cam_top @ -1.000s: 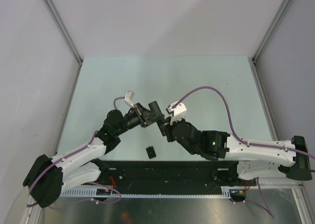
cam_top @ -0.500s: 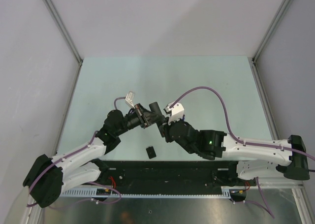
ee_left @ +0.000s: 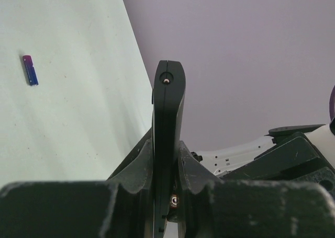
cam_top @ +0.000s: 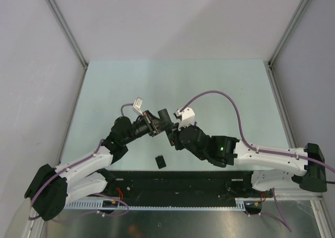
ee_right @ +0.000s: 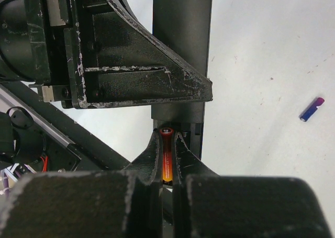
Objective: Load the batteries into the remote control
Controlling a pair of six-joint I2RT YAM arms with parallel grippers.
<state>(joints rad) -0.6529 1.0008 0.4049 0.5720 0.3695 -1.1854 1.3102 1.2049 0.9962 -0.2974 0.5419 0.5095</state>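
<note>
Where the pale green table (cam_top: 220,81) ends, low in the frame, a small black cover (cam_top: 160,160) is laid flat. Above it, the remote control (ee_left: 168,107) is clamped edge-on by the left gripper (ee_left: 166,157), and the red-orange battery (ee_right: 166,165) is pinched by the right gripper (ee_right: 166,151) at the remote's end. Farther out, the blue-purple battery (ee_right: 312,109) is seen on the table, which is enclosed by plain grey walls (cam_top: 172,23).

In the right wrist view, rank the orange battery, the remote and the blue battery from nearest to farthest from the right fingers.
1. Orange battery: clamped between the right fingers.
2. Remote: straight ahead, just past the fingertips.
3. Blue battery: lying on the table, off to the right.
</note>
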